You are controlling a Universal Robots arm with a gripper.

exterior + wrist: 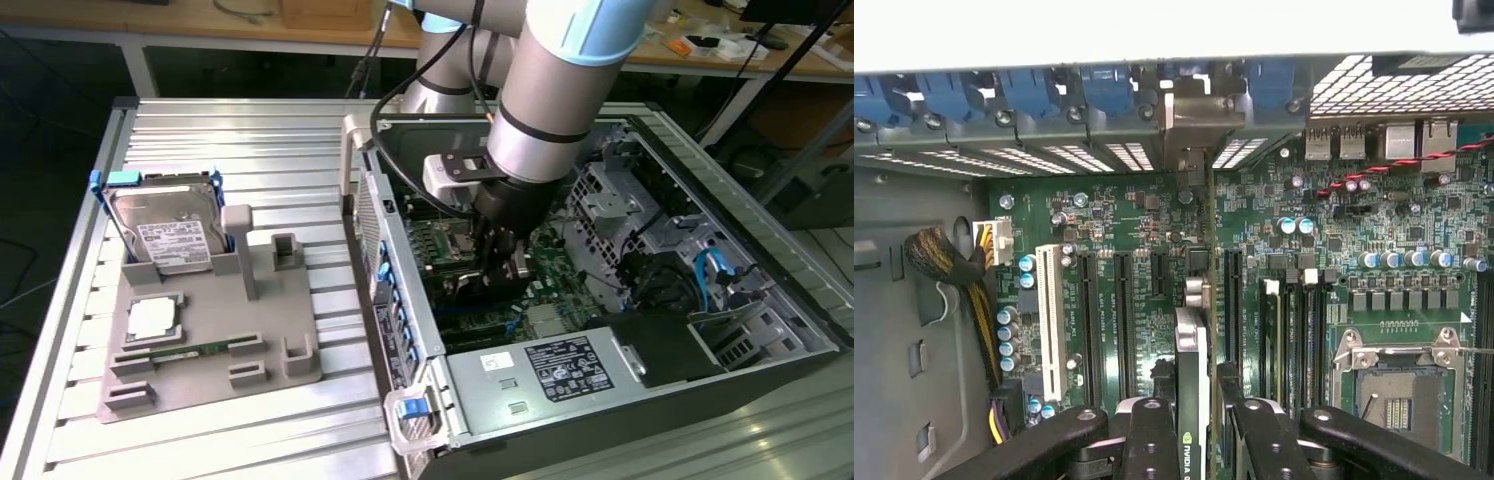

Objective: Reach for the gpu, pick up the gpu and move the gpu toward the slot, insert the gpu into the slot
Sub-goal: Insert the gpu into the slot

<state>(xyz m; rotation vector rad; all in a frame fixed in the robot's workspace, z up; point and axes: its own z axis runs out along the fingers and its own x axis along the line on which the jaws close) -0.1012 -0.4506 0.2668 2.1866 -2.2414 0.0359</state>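
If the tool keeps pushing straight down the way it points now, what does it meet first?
Most likely the motherboard inside the computer case. The tool is shut on the graphics card, held edge-on above the expansion slots, so the card's lower edge would arrive first. The remaining depth is unclear.

The table (227, 440) is built of ribbed, matt silver metal slats. On it, a matt grey plastic fixture (200, 375) is set, and a hard drive (167, 235) with a brushed metal lid and a white paper label is held in it. The computer case (747, 300) is made of dull sheet metal, perforated in places, with glossy blue plastic clips (1104, 90). A smooth, satin silver shell is seen on the arm (567, 90). The gripper (1192, 425) is finished in black, faintly glossy. The gpu (1192, 400) shows a shiny metal bracket, and the motherboard (1124, 200) is lacquered green.
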